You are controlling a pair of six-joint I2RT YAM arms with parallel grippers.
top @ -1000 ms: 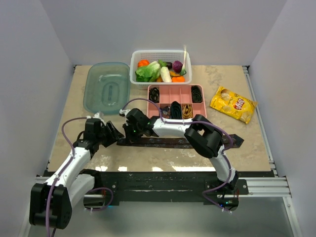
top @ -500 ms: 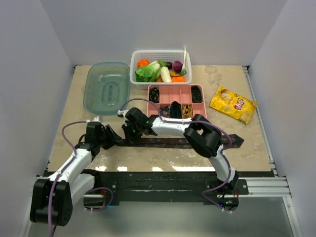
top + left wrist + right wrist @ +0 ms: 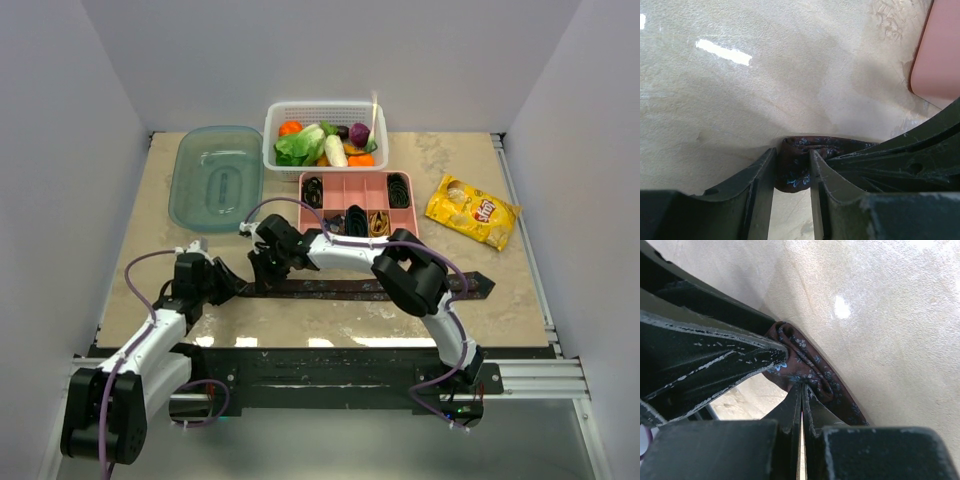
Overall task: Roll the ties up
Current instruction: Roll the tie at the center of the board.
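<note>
My dark brown-red tie (image 3: 370, 289) with tiny pale specks lies flat along the bench (image 3: 520, 290), its left end folded over. My left end effector (image 3: 791, 152) is closing around that fold. My right end effector (image 3: 801, 386), pressed together, touches it.

Left arm (image 3: 150, 342) and right arm (image 3: 345, 256): white tube links, chunky black joint housings, thin purple cables (image 3: 127, 272) looped off each. Left claw (image 3: 791, 159) and right claw (image 3: 801, 389): dark matte plastic fingers, edges scuffed white, fine scratches.
</note>
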